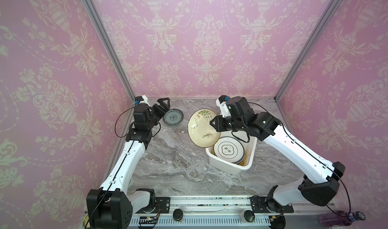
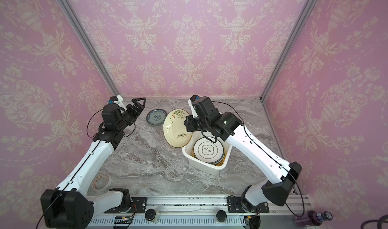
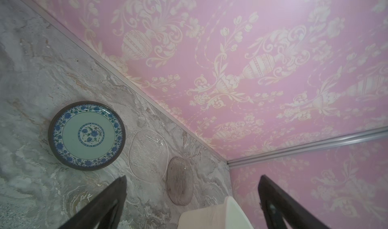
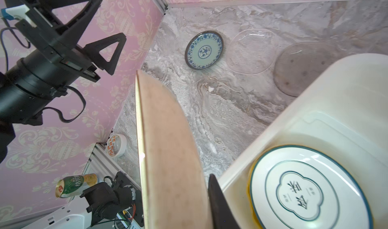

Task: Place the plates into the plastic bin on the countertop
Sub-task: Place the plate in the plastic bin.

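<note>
My right gripper [image 1: 212, 124] [image 4: 178, 183] is shut on the rim of the cream floral plate [image 1: 202, 129] [image 2: 177, 128] [image 4: 168, 144]. That plate stands tilted on edge in the air over the left side of the white plastic bin [image 1: 226, 167] [image 4: 336, 87]. Inside the bin a white plate with a dark rim [image 1: 228, 149] [image 4: 304, 190] tops a stack. On the countertop [image 1: 178, 165] at the back lie a teal patterned plate [image 1: 173, 117] [image 3: 86, 135], a clear glass plate [image 3: 148, 154] [image 4: 249, 51] and a smoky glass plate [image 3: 179, 180] [image 4: 298, 68]. My left gripper [image 1: 162, 107] [image 3: 193, 176] hangs open and empty above the back left corner.
A roll of tape [image 2: 101, 181] [image 4: 116, 145] lies at the front left beside my left arm. Pink papered walls close the back and both sides. A green can [image 4: 75, 185] and a purple bottle [image 1: 340, 218] sit off the countertop at the front.
</note>
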